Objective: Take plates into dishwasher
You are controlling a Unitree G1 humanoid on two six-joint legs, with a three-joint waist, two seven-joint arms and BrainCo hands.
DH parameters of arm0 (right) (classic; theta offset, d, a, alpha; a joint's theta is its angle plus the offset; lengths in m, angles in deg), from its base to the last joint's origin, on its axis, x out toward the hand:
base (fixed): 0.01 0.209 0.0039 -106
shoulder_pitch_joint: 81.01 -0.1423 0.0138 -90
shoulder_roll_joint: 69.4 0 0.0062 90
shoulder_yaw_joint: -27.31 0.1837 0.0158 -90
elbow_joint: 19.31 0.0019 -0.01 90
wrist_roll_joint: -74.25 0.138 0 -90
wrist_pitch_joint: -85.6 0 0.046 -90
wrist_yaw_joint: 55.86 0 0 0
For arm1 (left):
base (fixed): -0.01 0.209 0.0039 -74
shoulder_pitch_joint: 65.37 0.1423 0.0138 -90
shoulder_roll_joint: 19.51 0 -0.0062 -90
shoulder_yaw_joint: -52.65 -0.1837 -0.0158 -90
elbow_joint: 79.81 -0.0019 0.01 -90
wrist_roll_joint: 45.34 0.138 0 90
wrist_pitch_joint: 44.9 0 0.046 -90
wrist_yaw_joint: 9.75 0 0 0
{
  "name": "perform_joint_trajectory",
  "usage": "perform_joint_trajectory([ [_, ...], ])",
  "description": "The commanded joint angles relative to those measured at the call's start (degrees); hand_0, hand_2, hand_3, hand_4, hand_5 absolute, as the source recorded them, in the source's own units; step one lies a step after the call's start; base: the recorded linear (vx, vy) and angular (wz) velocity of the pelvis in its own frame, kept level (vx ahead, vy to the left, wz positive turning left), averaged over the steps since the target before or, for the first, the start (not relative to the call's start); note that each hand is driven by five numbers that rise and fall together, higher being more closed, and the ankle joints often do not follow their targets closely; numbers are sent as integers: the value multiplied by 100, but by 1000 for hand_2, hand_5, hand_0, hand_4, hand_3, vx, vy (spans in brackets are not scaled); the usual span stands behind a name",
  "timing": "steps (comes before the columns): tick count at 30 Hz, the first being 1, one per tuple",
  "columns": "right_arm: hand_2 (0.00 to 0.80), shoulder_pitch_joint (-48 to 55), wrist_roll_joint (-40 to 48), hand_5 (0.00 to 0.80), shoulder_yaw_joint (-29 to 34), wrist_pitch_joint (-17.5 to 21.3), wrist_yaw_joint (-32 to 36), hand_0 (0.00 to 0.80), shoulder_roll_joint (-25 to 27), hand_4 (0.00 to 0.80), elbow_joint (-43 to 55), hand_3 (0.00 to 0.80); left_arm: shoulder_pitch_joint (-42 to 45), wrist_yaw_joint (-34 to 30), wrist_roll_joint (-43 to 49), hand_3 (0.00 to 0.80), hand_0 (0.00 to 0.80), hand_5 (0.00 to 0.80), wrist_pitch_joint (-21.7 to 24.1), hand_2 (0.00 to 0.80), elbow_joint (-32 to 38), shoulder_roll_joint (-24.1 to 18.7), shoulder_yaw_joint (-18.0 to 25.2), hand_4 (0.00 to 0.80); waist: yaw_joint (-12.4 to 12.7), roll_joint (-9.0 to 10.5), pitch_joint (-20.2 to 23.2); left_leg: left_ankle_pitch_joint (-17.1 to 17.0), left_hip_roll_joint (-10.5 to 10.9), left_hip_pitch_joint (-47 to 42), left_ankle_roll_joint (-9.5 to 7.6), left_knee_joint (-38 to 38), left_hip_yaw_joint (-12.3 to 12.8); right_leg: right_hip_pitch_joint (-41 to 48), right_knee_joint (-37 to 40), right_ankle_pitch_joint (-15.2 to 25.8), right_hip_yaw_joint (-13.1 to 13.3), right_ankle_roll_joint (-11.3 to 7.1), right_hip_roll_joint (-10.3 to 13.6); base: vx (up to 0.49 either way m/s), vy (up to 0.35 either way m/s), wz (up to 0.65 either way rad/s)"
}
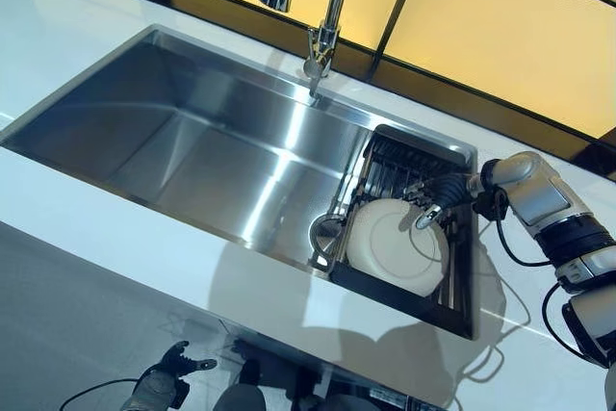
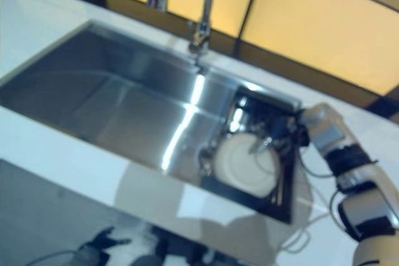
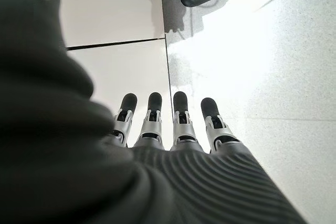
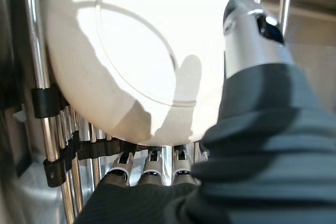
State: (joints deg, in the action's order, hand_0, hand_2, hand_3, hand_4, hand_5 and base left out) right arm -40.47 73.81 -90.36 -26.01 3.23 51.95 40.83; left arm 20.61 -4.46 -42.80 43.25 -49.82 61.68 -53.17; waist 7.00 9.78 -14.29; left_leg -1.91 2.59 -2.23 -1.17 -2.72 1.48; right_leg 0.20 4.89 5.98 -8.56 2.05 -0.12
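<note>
right hand: your right hand [image 1: 438, 201] is over the drying rack at the sink's right end, arm coming in from the right across the countertop, wrist bent toward the plate.
right hand grip: in the right wrist view the thumb [image 4: 247, 30] lies across the plate's upper face near its rim; the fingers [image 4: 151, 165] run under the plate's edge. Thumb above, fingers below: spread open, not pinching the plate's rim.
plate: white round plate [image 1: 397, 245], raised ring visible on the face turned up. It sits in the rack, tilted, leaning on the rods. Looks clean, no chips that you can see. Hand shadow falls across it.
rack: black-framed dish rack [image 1: 455, 310] with chrome rods [image 4: 45, 103], set into the right end of the sink. A small round metal item [image 1: 325, 233] sits just beside the plate on its left; you cannot tell what it is.
sink: stainless sink [image 1: 192, 141], basin to the left of the rack holds nothing else. Chrome faucet [image 1: 324, 40] stands at the back edge.
countertop: white countertop [image 1: 115, 238] surrounds the sink.
left hand: your left hand [image 3: 168, 129] hangs low, well apart from the sink, below the counter edge. Fingers straight, side by side, holding nothing, pointing at the tiled floor [image 3: 273, 66].
</note>
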Motion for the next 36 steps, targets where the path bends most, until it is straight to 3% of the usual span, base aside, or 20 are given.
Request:
perform_joint_trajectory([
  [1,0,2,146,0,-709,11,889,0,-284,0,66,0,-397,74,-67,0,0,0,140,0,-147,41,-89,0,-13,-77,-310,646,168,255,-413,347,-121,68,-276,-479,-33,-333,33,0,0,0],
  [11,0,62,347,0,-782,92,1270,0,-521,0,177,0,-389,101,-23,0,0,0,98,0,-99,16,-39,0,86,8,-298,607,144,221,-382,221,-38,104,-145,-422,-199,-367,24,-1,-1,0],
  [12,223,65,359,223,-778,82,1245,223,-523,223,187,223,-392,101,-16,0,0,0,80,0,-93,17,-32,0,87,11,-288,607,144,220,-383,215,-40,99,-151,-430,-204,-367,25,0,0,0],
  [13,521,70,386,521,-766,85,1234,521,-521,521,190,521,-387,102,-16,0,0,0,74,0,-87,16,-26,0,90,12,-277,607,142,222,-384,213,-37,97,-155,-433,-213,-368,28,0,0,0],
  [14,740,62,419,740,-757,77,1237,740,-523,740,194,740,-383,114,-20,0,0,0,77,0,-94,25,-25,0,89,13,-262,606,143,220,-383,210,-36,96,-156,-436,-214,-367,28,0,0,0],
  [15,800,58,440,800,-760,68,1234,800,-516,800,199,800,-384,118,-15,0,0,0,84,0,-111,31,-24,0,86,13,-252,607,144,218,-382,206,-40,94,-160,-440,-216,-369,29,0,0,0],
  [29,800,91,900,800,-618,53,1084,800,-335,800,348,800,-283,138,32,0,0,0,131,0,-146,38,26,0,55,11,-141,637,151,124,-399,187,-10,126,-225,-462,-225,-403,50,0,2,0],
  [36,800,125,978,800,-616,54,1429,800,-193,800,478,800,-240,170,53,0,0,0,143,0,-208,26,72,0,35,51,-76,657,147,61,-406,179,16,171,-223,-464,-216,-411,39,12,7,-3],
])
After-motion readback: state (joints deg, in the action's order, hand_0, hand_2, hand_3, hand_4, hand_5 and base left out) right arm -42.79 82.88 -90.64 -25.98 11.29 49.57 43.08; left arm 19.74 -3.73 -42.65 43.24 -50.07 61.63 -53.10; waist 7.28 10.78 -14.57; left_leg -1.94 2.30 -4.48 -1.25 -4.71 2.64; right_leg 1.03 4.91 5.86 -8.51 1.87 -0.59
